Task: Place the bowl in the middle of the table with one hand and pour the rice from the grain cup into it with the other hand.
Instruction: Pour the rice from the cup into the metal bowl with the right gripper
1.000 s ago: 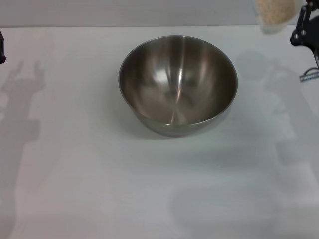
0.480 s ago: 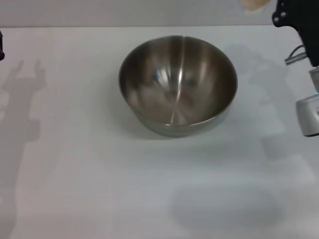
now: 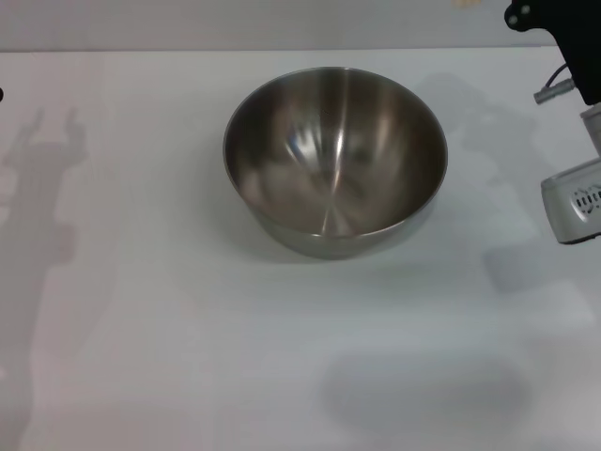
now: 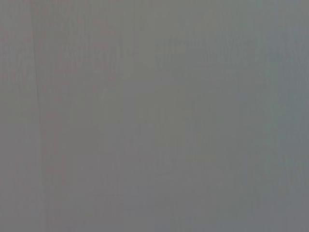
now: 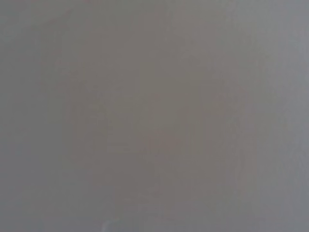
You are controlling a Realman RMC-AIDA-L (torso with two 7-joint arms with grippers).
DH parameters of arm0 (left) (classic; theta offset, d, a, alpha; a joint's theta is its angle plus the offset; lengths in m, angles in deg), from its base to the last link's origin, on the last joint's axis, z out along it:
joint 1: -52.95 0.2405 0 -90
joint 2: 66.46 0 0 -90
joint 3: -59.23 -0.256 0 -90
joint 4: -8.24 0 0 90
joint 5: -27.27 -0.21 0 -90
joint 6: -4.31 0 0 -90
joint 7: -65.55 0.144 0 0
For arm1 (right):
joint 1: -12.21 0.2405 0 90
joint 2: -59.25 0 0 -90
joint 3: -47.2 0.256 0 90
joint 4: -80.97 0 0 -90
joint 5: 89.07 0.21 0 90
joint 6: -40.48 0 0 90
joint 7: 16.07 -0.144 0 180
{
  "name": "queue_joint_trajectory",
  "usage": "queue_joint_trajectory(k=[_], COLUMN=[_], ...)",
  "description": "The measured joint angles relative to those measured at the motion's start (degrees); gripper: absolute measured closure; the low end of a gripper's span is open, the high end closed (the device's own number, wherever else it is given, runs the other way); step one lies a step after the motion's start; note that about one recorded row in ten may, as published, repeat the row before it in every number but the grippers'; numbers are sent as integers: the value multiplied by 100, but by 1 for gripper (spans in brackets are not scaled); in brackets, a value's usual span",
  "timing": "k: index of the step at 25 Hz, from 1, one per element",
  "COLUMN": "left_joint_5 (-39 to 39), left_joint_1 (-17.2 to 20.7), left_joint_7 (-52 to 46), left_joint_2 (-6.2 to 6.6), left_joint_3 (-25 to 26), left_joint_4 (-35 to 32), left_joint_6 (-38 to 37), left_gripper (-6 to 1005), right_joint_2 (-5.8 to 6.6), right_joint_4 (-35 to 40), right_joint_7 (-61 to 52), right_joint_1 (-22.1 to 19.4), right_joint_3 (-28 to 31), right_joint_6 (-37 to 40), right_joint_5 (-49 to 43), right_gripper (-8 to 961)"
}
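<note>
- Since a second ago: right arm [image 3: 573, 202] comes further into the head view along the right edge, its black upper part at the top right corner and a grey-white housing lower down; grain cup, then plain at the top edge with its load of rice, is almost wholly out of the picture.
- Rice [image 3: 466, 4]: only a small pale beige sliver shows at the very top edge, left of the black arm part; the cup around it cannot be made out.
- Bowl [image 3: 334, 160]: stainless steel, round, upright, standing near the middle of the table, unchanged in position; inside shiny and holds no grains.
- Table [image 3: 169, 357]: plain white top, bearing the bowl and soft grey shadows (an arm-shaped one at the left side, another right of the bowl, a blurred oval near the front).
- Right gripper: fingers lie beyond the top edge of the head view, and are shut; whether they grip the cup cannot be told.
- Left gripper: not seen; only a tiny dark speck at the left edge, which has shrunk since earlier.
- Left wrist view and right wrist view: each shows a flat grey field, with nothing to pick out.
</note>
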Motion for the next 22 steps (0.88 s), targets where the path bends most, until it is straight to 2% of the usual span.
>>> queue_joint_trajectory(k=[4,13,22], left_joint_5=[0,0,0], left_joint_1=[-8,-47,-48], left_joint_7=[0,0,0], left_joint_2=[-3,-6,-6], left_joint_3=[1,1,43], left_joint_4=[8,9,8], left_joint_6=[-20,-75,-155], left_gripper=[592,592,592], right_joint_2=[-6,-21,-29], right_joint_4=[217,172,-52], right_joint_7=[159,1103,2844], right_joint_1=[90,177,138], right_joint_3=[-284,-716,-780], right_joint_6=[-56,-241,-321], right_joint_5=[-12,-15,-15], right_gripper=[946,945,943])
